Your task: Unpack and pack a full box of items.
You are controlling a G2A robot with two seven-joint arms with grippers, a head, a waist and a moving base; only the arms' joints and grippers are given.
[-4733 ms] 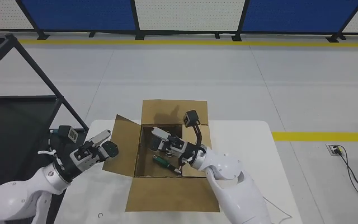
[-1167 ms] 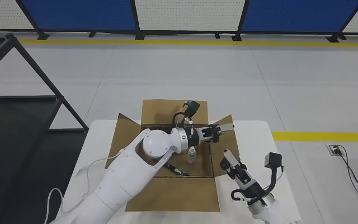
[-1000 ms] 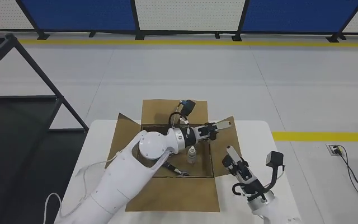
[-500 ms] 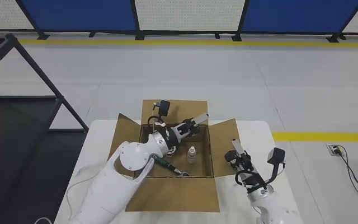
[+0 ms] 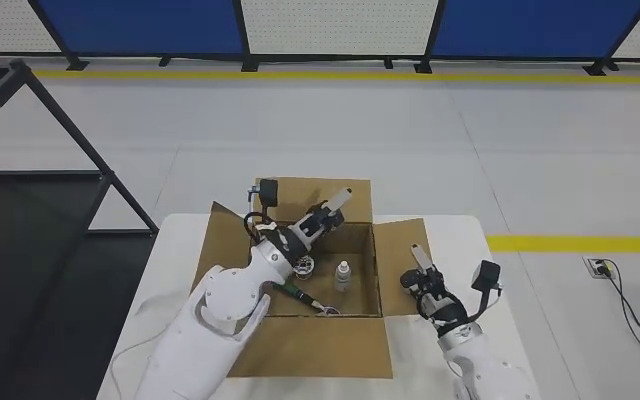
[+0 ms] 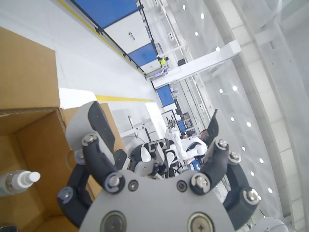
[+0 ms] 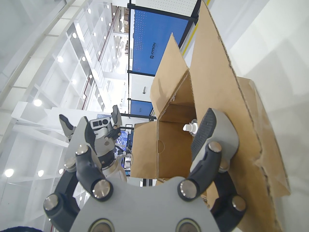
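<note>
Over the box (image 5: pixel 300 350), at its back edge: my left claw (image 5: pixel 335 203) is hanging with its fingers spread wide, gripping nothing.
Beside the right flap: my right claw (image 5: pixel 420 268) is hovering just outside the box, fingers likewise apart and empty.
Box: it is sitting on the white table (image 5: pixel 450 232) with its flaps open.
Bottle: a small clear bottle (image 5: pixel 343 276) with a white cap is standing upright inside, toward the right wall.
Tool: a slim green tool (image 5: pixel 291 290) is lying on the box floor, left of the bottle.

A white tabletop (image 5: pixel 455 240) carries one open cardboard box (image 5: pixel 310 345), its flaps spread outward.
</note>
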